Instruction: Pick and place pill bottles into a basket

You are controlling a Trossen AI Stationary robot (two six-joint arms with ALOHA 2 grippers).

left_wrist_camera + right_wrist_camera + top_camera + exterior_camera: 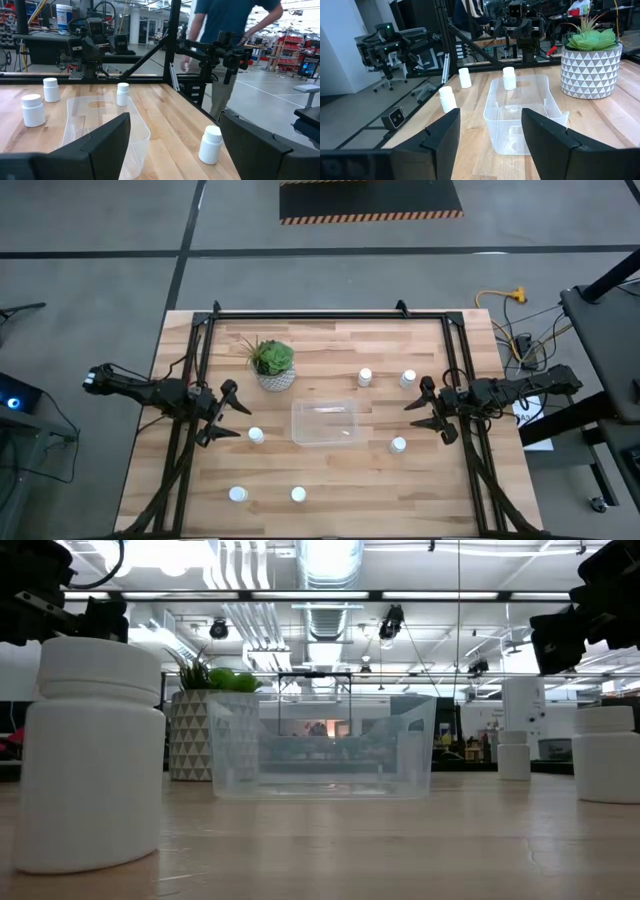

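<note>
The clear basket (325, 422) stands at the table's middle; it also shows in the low view (322, 745). Six white pill bottles stand upright on the wood around it: two (365, 377) (408, 378) toward the far right, one (256, 435) at its left, one (398, 445) at its right, and two (237, 494) (298, 494) near the front edge. My left gripper (232, 412) is open and empty, left of the basket, next to the left bottle (210, 145). My right gripper (425, 408) is open and empty, right of the basket (525, 120).
A green plant in a white patterned pot (272, 363) stands far left of the basket. A black frame (330, 315) runs round the table's far and side edges. A person (225, 30) stands beyond the table's right side.
</note>
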